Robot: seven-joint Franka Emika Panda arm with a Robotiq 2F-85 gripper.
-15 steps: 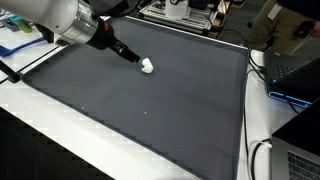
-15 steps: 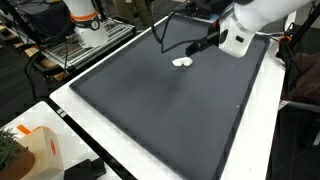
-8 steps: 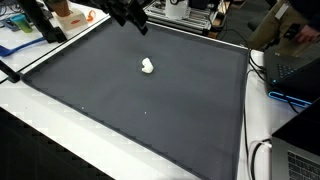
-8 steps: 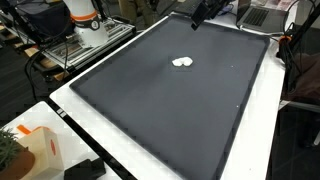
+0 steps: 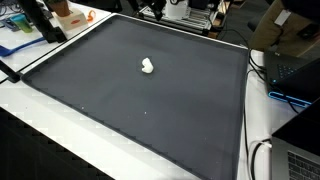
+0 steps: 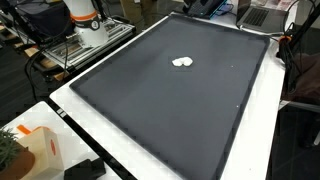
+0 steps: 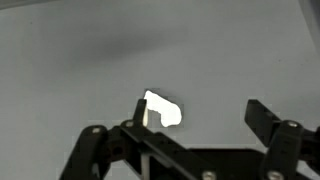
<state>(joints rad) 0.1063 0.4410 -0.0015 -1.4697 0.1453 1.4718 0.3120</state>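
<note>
White lump: a small white lump [image 5: 147, 66] lies flat on the mat, alone, with nothing touching it.
Mat: a big dark mat [image 5: 150, 115] covers most of the white bench [image 5: 40, 118].
Where the lump is: inside the mat, away from all its edges, and closer to the mat's far edge than to its near edge [image 6: 182, 62].
Fingers: in the wrist view the fingers [image 7: 262, 117] are spread wide open and hold nothing. They hang high over the mat and look down on the lump [image 7: 163, 110].
What has changed: a second ago the arm was low over the mat with its fingers right at the lump. Now the arm has gone up and away, and both exterior views show almost none of it.
The lump since then: it sits on the same spot of the mat as before.
What this means: the lump is let go and rests on the mat by itself.
</note>
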